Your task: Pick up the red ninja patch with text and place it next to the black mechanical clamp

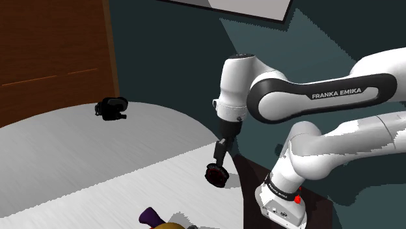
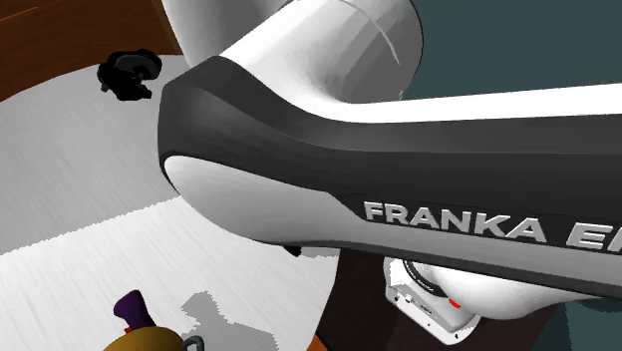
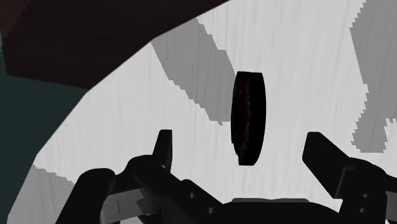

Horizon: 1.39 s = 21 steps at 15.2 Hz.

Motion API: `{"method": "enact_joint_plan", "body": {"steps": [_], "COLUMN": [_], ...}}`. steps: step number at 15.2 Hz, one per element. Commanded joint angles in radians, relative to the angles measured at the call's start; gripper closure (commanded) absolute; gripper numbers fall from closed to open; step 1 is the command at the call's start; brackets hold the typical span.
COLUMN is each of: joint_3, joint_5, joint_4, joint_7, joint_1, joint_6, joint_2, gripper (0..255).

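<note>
White table (image 1: 78, 149) | gripper (image 3: 240, 141) spread, dark patch (image 3: 248, 108) between, untouched | black clamp (image 1: 112, 108) well apart

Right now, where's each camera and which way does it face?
Shoulder view: beside the stand, looking down over table; arm, gripper show.
Second exterior view: close beside the arm, facing the table; arm, base show.
Wrist view: on the wrist, facing the patch; open fingers show.
Shared: both exterior views show the clamp.

Arm (image 1: 242, 81) reaches down, jaws apparently spread wide apart.
</note>
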Motion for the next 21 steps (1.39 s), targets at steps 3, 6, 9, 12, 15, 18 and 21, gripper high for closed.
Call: {"method": "enact_joint_plan", "body": {"steps": [3,6,9,12,15,18,21], "joint_3": [0.046,0.062,0.083,0.083,0.083,0.083,0.083], "joint_5": [0.060,0.077,0.099,0.099,0.099,0.099,0.099], "joint_4": [-0.028,-0.059,-0.094,-0.094,-0.094,-0.094,-0.094], "joint_7": [0.037,0.035,0.033,0.032,0.032,0.033,0.033], "joint_1": [0.031,0.038,0.047,0.046,0.046,0.047,0.047], "joint_6": [0.063,0.109,0.168,0.168,0.168,0.168,0.168], "joint_2": [0.024,0.039,0.063,0.063,0.063,0.063,0.063], "gripper": [0,0,0,0,0,255,255]}}
